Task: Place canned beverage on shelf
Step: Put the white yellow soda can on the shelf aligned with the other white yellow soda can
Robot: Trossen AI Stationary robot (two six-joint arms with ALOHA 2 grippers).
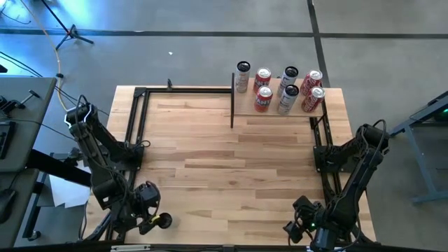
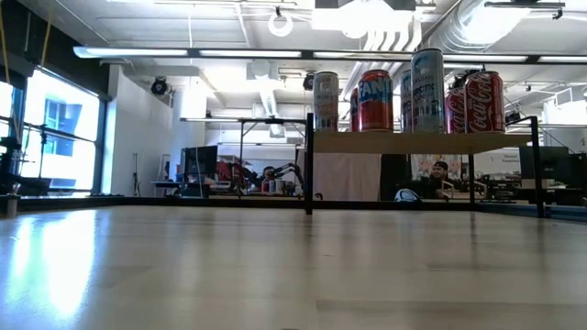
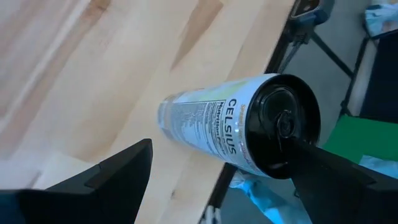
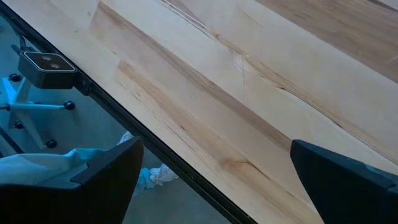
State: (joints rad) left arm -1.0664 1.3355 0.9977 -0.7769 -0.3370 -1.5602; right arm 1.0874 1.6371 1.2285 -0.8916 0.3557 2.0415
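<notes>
A pale Celsius can (image 3: 211, 121) is at the table's near left corner. Its dark end faces my left wrist camera and its far end meets the tabletop beside the table's edge. It stands upright. It shows as a dark round spot (image 1: 163, 221) in the high view. My left gripper (image 3: 221, 149) (image 1: 151, 214) is open just short of the can. The shelf (image 1: 245, 109) (image 2: 404, 142) stands at the far right on black uprights and carries several cans (image 1: 287, 91) (image 2: 376, 92). My right gripper (image 4: 214, 180) (image 1: 297, 222) hangs open over the near right edge with nothing between its fingers. My left gripper has one fingertip (image 3: 308, 155) in front of the can's dark end (image 3: 273, 102); I cannot tell whether it touches. The other finger (image 3: 124, 171) stands apart from the can, with bare tabletop between them.
A black metal frame (image 1: 136, 126) runs along the table's left and far sides. A small camera box (image 4: 46, 62) sits off the table's edge by my right gripper. People sit in the room behind the table (image 2: 440, 174). Wide planks (image 1: 224, 161) lie between the arms and the shelf.
</notes>
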